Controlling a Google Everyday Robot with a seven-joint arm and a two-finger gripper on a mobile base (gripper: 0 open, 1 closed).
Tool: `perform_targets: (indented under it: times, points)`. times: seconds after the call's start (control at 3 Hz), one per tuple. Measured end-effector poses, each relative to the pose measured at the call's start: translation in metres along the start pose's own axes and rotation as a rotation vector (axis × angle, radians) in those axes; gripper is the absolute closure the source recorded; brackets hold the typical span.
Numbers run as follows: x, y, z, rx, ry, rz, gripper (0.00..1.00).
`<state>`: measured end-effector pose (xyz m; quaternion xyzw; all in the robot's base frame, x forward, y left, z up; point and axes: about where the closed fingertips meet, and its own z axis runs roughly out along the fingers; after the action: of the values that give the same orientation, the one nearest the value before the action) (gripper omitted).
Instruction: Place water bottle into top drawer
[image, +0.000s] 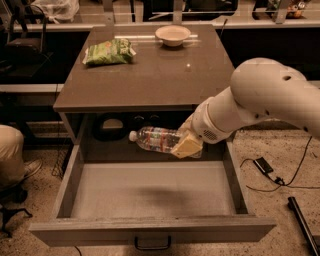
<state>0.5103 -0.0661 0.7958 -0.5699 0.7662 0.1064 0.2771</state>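
The water bottle (156, 139) is clear and ribbed with a white cap on its left end and a coloured label band. It lies on its side in the air over the back of the open top drawer (150, 190). My gripper (186, 145) is shut on the bottle's right end, its pale yellow fingers (187, 146) wrapped around it. The white arm reaches in from the right. The drawer is pulled far out, its flat pale grey floor is bare, and its dark handle (152, 244) shows at the front.
A green snack bag (109, 52) and a white bowl (172, 35) sit on the brown cabinet top (160, 75). A person's leg and shoe (12, 162) are at the left. Cables and a black object (265, 167) lie on the floor at the right.
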Motion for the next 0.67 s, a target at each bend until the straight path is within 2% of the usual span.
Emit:
perform_targets:
  times: [0.33,0.67]
  points:
    - [-0.014,0.021,0.045,-0.071,-0.058,-0.002,1.00]
    - [-0.022,0.036,0.093,-0.091,-0.083,0.018,1.00]
